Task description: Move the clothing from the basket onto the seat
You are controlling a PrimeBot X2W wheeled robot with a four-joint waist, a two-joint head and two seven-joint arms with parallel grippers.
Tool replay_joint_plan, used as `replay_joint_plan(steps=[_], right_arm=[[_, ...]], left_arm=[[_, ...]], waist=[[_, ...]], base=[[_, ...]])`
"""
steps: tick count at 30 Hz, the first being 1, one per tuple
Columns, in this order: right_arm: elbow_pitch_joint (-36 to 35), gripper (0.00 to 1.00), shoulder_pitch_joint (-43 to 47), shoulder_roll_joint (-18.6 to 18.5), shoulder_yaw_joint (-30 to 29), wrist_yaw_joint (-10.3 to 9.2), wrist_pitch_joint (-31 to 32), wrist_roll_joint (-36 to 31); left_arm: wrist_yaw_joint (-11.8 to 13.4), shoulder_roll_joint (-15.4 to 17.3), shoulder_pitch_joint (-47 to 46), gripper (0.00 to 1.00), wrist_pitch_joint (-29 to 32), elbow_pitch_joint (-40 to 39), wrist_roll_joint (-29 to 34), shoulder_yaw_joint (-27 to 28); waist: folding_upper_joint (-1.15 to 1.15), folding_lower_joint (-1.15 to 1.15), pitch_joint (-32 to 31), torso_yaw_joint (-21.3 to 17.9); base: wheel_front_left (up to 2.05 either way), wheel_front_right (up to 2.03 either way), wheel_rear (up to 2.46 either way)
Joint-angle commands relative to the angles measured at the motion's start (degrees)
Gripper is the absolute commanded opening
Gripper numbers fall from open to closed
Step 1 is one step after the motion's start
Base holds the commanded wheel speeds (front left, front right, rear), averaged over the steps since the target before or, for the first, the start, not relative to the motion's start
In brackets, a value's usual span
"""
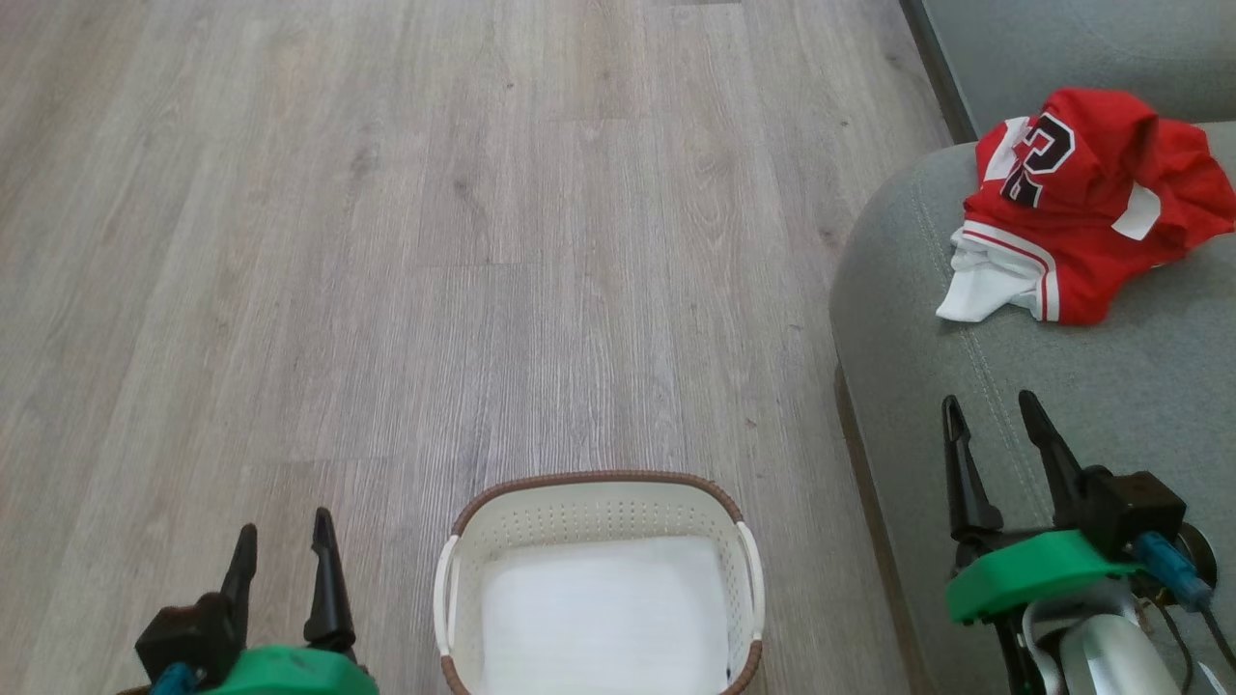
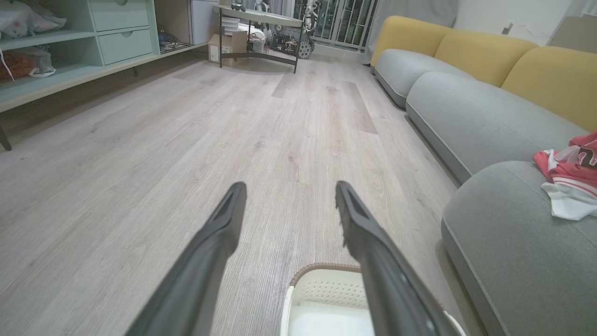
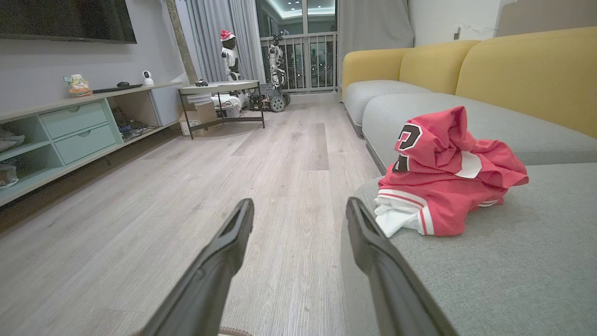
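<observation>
The clothing (image 1: 1081, 203), a crumpled heap of red and white garments with a black-and-white number, lies on the grey-green seat (image 1: 1139, 405) at the right; it also shows as clothing (image 3: 443, 186) and clothing (image 2: 571, 179). The white basket (image 1: 599, 512) with a brown rim stands on the floor at bottom centre, its inside showing just a white bottom. My left gripper (image 1: 287, 542) is open to the left of the basket. My right gripper (image 1: 995, 407) is open over the seat's front edge, short of the clothing. Nothing is between either pair of fingers.
Pale wood floor (image 1: 435, 241) stretches ahead and to the left. More sofa cushions with yellow backrests (image 3: 527, 70) run along the right. A pale green shelf unit (image 3: 70, 135) lines the left wall, and a small table (image 3: 219, 88) stands far ahead.
</observation>
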Motion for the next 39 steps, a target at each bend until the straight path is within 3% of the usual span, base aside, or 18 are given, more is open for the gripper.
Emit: replay_joint_plan(steps=[1, 18, 19, 23, 39], right_arm=[[-2.0, 1.0, -1.5, 0.0, 1.4, 0.4, -0.5, 0.3], [-1.1, 1.0, -1.4, 0.0, 1.3, 0.4, -0.5, 1.1], [0.8, 0.0, 0.0, 0.0, 0.1, -0.03, 0.0, 0.9], [4.3, 0.0, 1.3, 0.1, 0.2, -0.08, 0.2, 1.2], [3.9, 0.0, 0.5, 0.1, -0.4, -0.01, 2.9, 11.8]], left_arm=[[-0.3, -0.1, -2.4, 1.0, -0.7, -1.4, 0.6, 2.3], [-2.1, -1.4, -2.3, 1.0, -0.7, -0.3, 2.2, 3.9], [-2.2, -1.5, 0.0, 0.0, 0.0, 1.5, 1.4, 1.8], [-2.2, -2.1, 0.9, 0.0, 0.2, 4.9, 1.2, 1.6], [-4.1, -2.4, -1.1, 0.0, 2.9, 5.1, -8.2, 3.3]], waist=[[0.0, 0.0, 0.0, 0.1], [0.0, 0.0, -0.1, 0.3], [0.0, 0.0, -0.1, 0.3], [0.0, 0.0, -0.1, 0.3], [0.0, 0.0, 0.2, 0.2]], base=[[0.0, 0.0, 0.0], [0.0, 0.0, 0.0], [0.0, 0.0, 0.0], [0.0, 0.0, 0.0], [0.0, 0.0, 0.0]])
